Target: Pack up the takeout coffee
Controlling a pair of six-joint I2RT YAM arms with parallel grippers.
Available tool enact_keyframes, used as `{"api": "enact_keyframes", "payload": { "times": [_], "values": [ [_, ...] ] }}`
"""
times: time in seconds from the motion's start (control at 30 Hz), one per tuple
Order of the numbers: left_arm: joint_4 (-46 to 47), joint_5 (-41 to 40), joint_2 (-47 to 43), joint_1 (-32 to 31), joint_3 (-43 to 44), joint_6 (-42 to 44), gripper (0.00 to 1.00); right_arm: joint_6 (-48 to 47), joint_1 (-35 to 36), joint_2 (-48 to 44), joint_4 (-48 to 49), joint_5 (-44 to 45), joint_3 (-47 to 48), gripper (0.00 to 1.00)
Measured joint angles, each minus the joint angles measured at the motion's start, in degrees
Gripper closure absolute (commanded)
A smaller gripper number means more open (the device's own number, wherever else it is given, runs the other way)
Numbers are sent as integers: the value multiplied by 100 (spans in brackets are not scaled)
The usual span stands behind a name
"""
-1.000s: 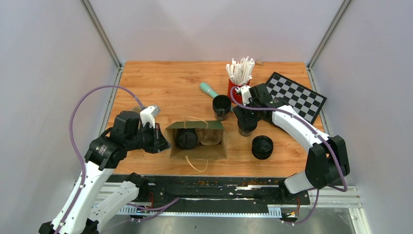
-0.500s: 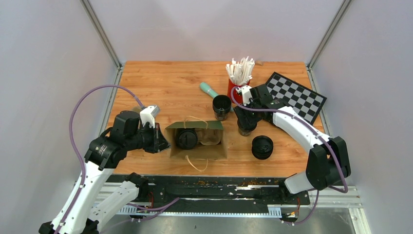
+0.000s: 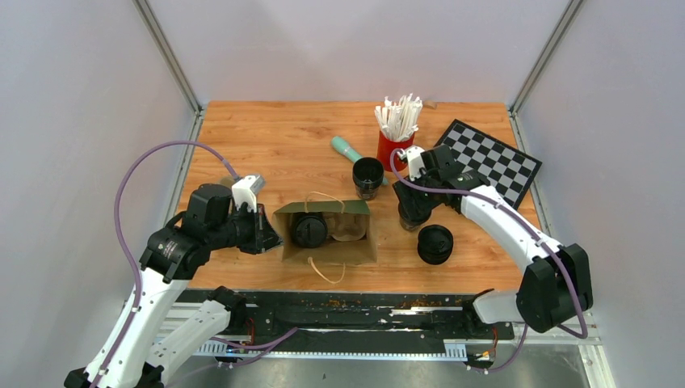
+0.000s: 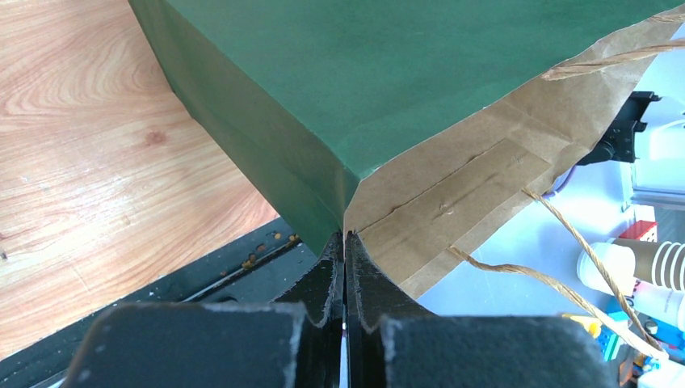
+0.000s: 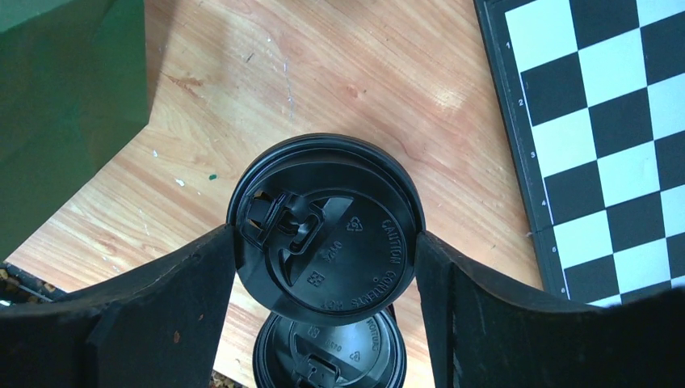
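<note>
A green paper bag (image 3: 327,242) stands open at the table's middle with one black-lidded coffee cup (image 3: 309,230) inside. My left gripper (image 3: 271,234) is shut on the bag's left edge; in the left wrist view the fingers pinch the bag's corner fold (image 4: 347,218). My right gripper (image 3: 413,212) is shut on a second black-lidded coffee cup (image 5: 327,230), its fingers (image 5: 194,283) pressed on both sides of the lid, to the right of the bag. A stack of black lids stands just nearer, seen beneath the held cup (image 5: 327,360).
An open black cup without a lid (image 3: 367,176) stands behind the bag. A red cup of white straws (image 3: 393,137), a teal object (image 3: 346,148) and a checkerboard (image 3: 489,159) lie at the back right. The bag's twine handles (image 3: 323,271) hang loose.
My right gripper has closed a little around the cup and shifted slightly right and nearer with it. The left gripper and the bag have not moved.
</note>
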Motion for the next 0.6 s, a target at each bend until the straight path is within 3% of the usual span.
{"api": "enact_keyframes", "payload": {
  "times": [0.23,0.6],
  "values": [
    [13,4,-39,0,2,-11,100,181,72,-345,-450,7,-2,30],
    [44,50,-122,0,0,-13,100,608,697,-1744,-1534,76,487,30]
  ]
}}
